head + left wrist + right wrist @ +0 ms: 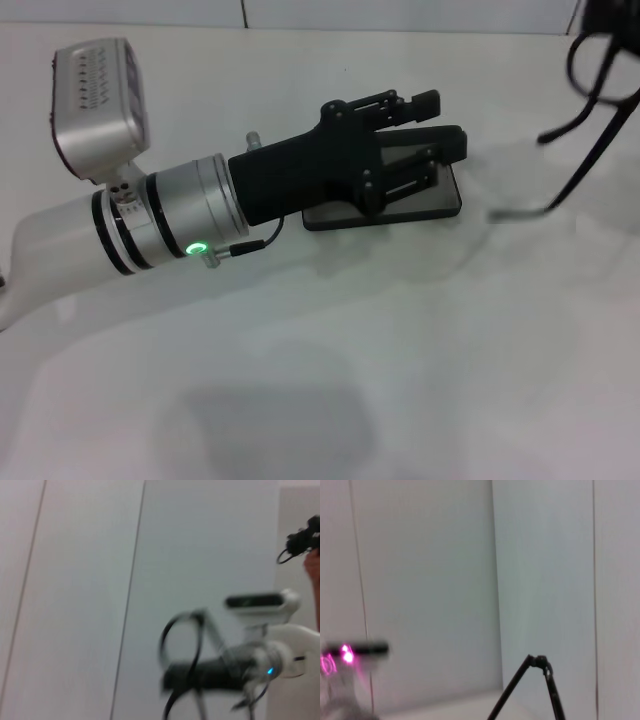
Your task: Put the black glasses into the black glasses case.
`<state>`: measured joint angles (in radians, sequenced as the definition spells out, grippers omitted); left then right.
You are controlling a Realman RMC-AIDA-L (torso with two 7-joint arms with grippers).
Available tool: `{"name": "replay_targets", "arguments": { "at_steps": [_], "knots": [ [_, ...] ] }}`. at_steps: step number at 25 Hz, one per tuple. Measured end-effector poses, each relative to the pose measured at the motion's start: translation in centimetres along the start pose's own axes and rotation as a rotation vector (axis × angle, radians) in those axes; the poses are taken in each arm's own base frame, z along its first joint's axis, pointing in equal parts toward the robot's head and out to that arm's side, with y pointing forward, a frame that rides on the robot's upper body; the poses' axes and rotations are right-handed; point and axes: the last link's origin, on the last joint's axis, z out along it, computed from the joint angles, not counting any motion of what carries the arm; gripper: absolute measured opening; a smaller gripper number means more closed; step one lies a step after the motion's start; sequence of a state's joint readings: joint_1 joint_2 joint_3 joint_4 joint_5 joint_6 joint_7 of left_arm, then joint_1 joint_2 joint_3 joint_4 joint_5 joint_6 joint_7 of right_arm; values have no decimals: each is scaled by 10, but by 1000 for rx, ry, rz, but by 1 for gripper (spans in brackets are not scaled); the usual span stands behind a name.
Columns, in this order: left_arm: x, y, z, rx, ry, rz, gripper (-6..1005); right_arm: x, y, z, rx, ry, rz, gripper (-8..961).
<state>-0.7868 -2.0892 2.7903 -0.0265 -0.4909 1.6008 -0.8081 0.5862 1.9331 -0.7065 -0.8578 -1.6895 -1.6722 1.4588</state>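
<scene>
Head view: left gripper (445, 118), jaws parted, hovers over the open oblong black glasses case (425, 205); right gripper holds thin black-framed glasses (590, 90) aloft.

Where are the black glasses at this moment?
In the head view, the black glasses hang at the far right, above the table, right of the black glasses case.

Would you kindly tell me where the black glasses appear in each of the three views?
Head view: black glasses at the upper right corner, raised above the table.
Left wrist view: blurred, held by the right claw, lower centre.
Right wrist view: only temple arms, bottom edge.
Shared landmark: the glasses themselves.
</scene>
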Motion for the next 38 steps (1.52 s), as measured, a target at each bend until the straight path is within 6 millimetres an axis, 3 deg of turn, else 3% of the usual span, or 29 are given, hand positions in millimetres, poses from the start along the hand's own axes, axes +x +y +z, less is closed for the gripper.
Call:
{"name": "replay_targets", "arguments": {
  "at_steps": [5, 10, 14, 20, 38],
  "knots": [
    [-8, -9, 4, 46, -76, -21, 562, -14, 10, -14, 6, -199, -44, 49],
    [-12, 2, 26, -79, -158, 2, 562, -10, 9, 9, 36, -221, -45, 49],
    [-14, 15, 39, -166, -175, 16, 562, -4, 3, 31, 64, -202, -32, 49],
    [-10, 18, 39, -178, -136, 20, 562, 6, -1, 54, 33, -134, 0, 49],
    [-6, 18, 35, -175, -102, 19, 561, 38, 6, 56, -39, 121, 33, 48]
  ]
}}
